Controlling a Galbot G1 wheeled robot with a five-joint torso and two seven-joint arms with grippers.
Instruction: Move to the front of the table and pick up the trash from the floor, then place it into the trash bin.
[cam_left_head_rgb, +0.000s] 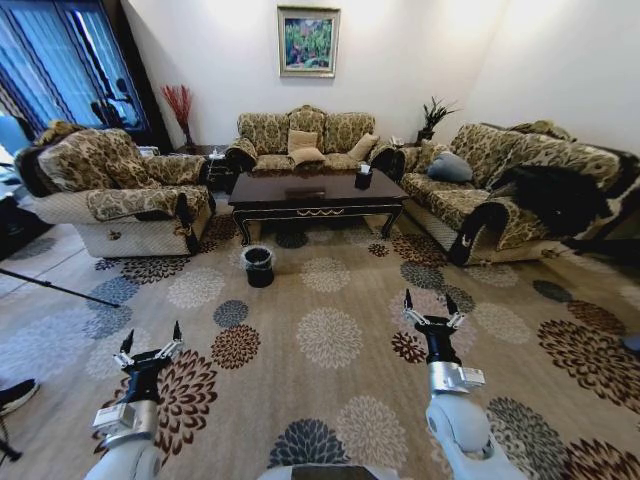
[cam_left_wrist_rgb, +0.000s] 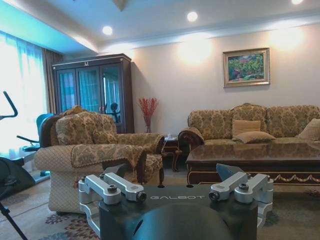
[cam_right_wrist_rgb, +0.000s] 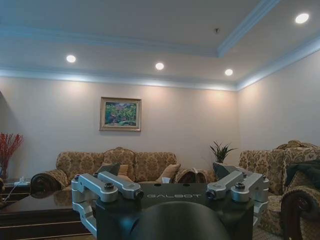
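The dark-brown table (cam_left_head_rgb: 310, 192) stands far ahead among the sofas, across a wide stretch of flower-patterned floor (cam_left_head_rgb: 330, 335). The small black trash bin (cam_left_head_rgb: 258, 266) with a clear liner sits on the carpet just before the table's left front corner. I cannot make out any trash on the carpet from this distance. My left gripper (cam_left_head_rgb: 150, 338) and right gripper (cam_left_head_rgb: 431, 305) are held low in front of me, both open and holding nothing. The left wrist view shows the left gripper (cam_left_wrist_rgb: 172, 172) facing the table (cam_left_wrist_rgb: 255, 155). In the right wrist view the right gripper (cam_right_wrist_rgb: 167, 170) faces the room, with the table (cam_right_wrist_rgb: 30, 205) low to one side.
An armchair (cam_left_head_rgb: 120, 185) flanks the table on the left, a sofa (cam_left_head_rgb: 305, 135) stands behind it and another sofa (cam_left_head_rgb: 500, 180) on the right. A black tissue box (cam_left_head_rgb: 363, 178) sits on the tabletop. A thin black pole (cam_left_head_rgb: 60, 288) and a shoe (cam_left_head_rgb: 15, 395) lie at the left edge.
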